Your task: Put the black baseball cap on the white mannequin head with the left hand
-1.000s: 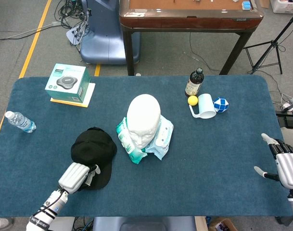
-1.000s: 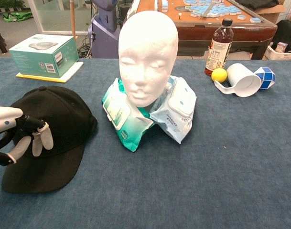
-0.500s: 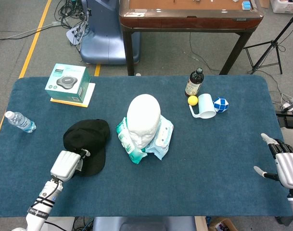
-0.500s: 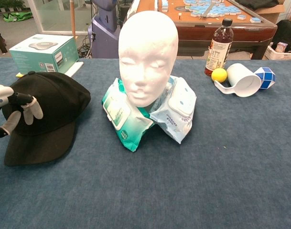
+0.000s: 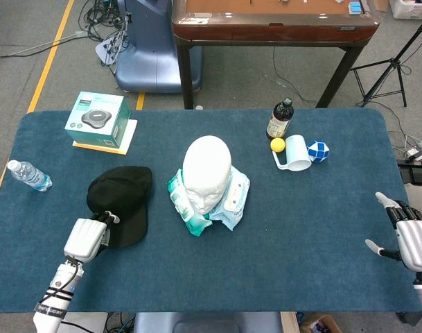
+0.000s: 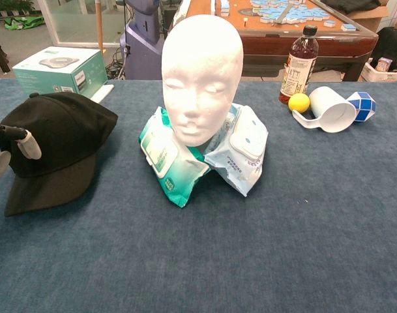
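The black baseball cap lies left of the white mannequin head, brim toward the table's front edge and its crown tipped up. My left hand grips the cap at the left side of its brim, with fingers curled over the edge; the chest view shows only its fingers, at the left border. The mannequin head stands upright and bare at the table's middle, facing me. At the table's right edge my right hand hangs open and holds nothing.
Teal and blue wipe packs prop up the head. A teal box sits back left and a water bottle far left. A dark bottle, yellow ball, white mug and blue-white puzzle ball stand back right.
My left hand has drawn the cap to the left and away from the mannequin head, and the cap's crown now sits farther back on the table. The right hand has not moved.
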Motion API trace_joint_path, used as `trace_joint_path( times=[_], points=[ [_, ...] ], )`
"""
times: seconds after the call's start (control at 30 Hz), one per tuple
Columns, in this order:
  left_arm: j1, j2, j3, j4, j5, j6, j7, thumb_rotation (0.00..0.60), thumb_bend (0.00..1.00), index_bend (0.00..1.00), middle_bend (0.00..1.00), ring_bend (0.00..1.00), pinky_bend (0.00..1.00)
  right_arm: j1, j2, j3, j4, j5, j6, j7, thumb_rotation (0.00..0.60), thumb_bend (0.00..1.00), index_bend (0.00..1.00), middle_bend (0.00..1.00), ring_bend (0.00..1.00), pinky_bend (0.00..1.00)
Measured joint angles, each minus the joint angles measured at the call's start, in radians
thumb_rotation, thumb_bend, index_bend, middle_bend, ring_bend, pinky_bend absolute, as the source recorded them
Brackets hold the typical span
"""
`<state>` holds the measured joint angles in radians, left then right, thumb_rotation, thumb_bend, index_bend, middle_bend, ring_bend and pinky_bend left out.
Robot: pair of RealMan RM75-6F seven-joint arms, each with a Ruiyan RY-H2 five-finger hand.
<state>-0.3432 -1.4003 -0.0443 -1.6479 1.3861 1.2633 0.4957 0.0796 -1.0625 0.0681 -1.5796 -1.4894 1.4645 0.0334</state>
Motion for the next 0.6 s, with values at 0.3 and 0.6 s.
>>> trace_joint_path(
  times=[0.3,0.6],
  points=[
    [0.034,-0.029,0.041,0.027,0.095,0.077,-0.023,0.600,0.25,0.35,0.39,0.35,0.67,-0.001,-0.001,-0.001,0.001,-0.001,0.001,-0.001,0.600,0.00,0.08,0.23,0.18,0.26],
    [0.042,-0.078,0.048,0.082,0.119,0.087,-0.036,0.600,0.09,0.31,0.40,0.33,0.63,-0.001,0.003,0.000,0.002,0.001,-0.001,0.008,0.600,0.00,0.08,0.23,0.18,0.26]
  ],
)
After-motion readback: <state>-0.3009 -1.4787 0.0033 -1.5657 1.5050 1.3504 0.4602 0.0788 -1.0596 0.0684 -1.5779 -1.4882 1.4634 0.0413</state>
